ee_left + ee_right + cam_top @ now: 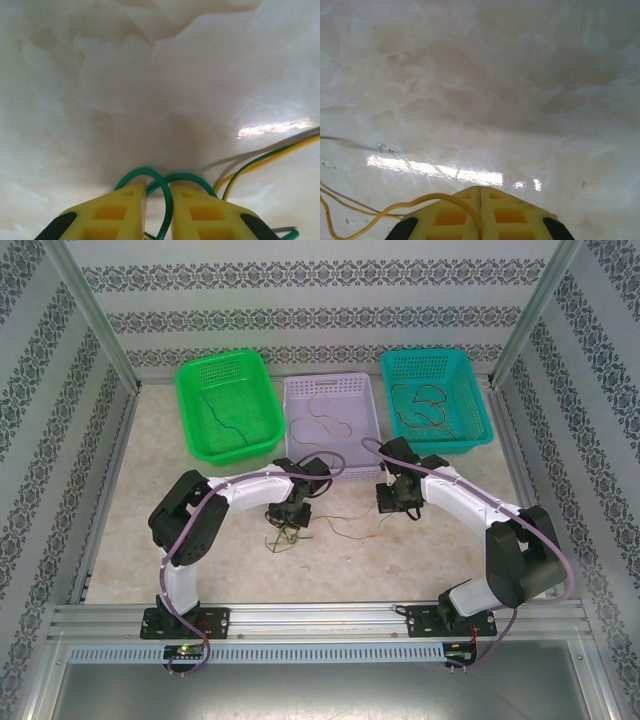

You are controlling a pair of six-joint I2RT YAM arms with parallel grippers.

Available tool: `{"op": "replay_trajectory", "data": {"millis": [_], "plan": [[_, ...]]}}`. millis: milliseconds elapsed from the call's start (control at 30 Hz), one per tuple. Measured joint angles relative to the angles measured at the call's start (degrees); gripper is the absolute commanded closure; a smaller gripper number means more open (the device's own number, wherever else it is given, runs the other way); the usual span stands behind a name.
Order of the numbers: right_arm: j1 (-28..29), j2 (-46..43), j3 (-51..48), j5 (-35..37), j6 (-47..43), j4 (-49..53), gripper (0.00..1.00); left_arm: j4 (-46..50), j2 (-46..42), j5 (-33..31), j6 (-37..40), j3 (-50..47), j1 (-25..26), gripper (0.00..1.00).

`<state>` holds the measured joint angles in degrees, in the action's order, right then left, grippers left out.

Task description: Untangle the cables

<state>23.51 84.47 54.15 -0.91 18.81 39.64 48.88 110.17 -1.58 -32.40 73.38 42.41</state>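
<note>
Down on the marbled table (330, 575), left jaws gape around green cable (143, 171), right jaws clamp yellow cable (440, 195)

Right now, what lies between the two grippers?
In the top view, a yellow cable crosses the bare table between left gripper and right gripper.

Three plastic baskets in a row along the far edge of the table (150, 480): green basket (225, 368) left, lilac basket (330, 386) middle, teal basket (425, 362) right. Green and teal are angled slightly outward and the lilac sits square; each stands just beside the next. Tabletop is a pale marble-pattern sheet, glossy, with light glare streaks in both wrist views (272, 128) (435, 170). Patterned wallpaper panels (320, 300) on three sides. Aluminium posts rise at the back left (95, 315) and back right (535, 305). Aluminium rail (320, 618) runs across the near edge, with a slotted grey strip (320, 652) just below it.
</note>
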Motion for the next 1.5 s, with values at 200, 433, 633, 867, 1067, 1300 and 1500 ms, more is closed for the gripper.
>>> {"op": "replay_trajectory", "data": {"millis": [200,433,633,867,1067,1300,1500], "plan": [[0.00,-0.07,-0.13,0.02,0.59,-0.02,1.00,0.09,-0.28,-2.29,-0.35,-0.15,0.24,1.00],[-1.07,-1.11,-0.39,1.44,1.11,-0.02,1.00,3.54,-4.87,-9.75,-3.02,-0.42,0.20,1.00],[-7.43,-2.69,-1.25,2.64,2.14,0.00,1.00,5.40,-13.97,-11.85,-5.18,-2.38,-2.95,1.00],[-13.81,-3.06,-2.16,3.21,2.29,-0.22,1.00,6.45,-21.44,-10.32,-6.01,-7.58,-11.50,1.00],[-15.52,-3.04,-2.21,4.70,2.32,-0.44,1.00,8.52,-24.68,-10.86,-6.27,-8.74,-16.76,1.00],[-19.28,-1.75,-2.19,5.73,2.49,-1.66,1.00,12.90,-28.35,-15.98,-7.41,-10.14,-22.08,1.00],[-19.63,0.11,-2.10,6.10,2.49,-2.19,1.00,15.50,-31.98,-21.05,-8.20,-10.19,-25.33,1.00]]}}
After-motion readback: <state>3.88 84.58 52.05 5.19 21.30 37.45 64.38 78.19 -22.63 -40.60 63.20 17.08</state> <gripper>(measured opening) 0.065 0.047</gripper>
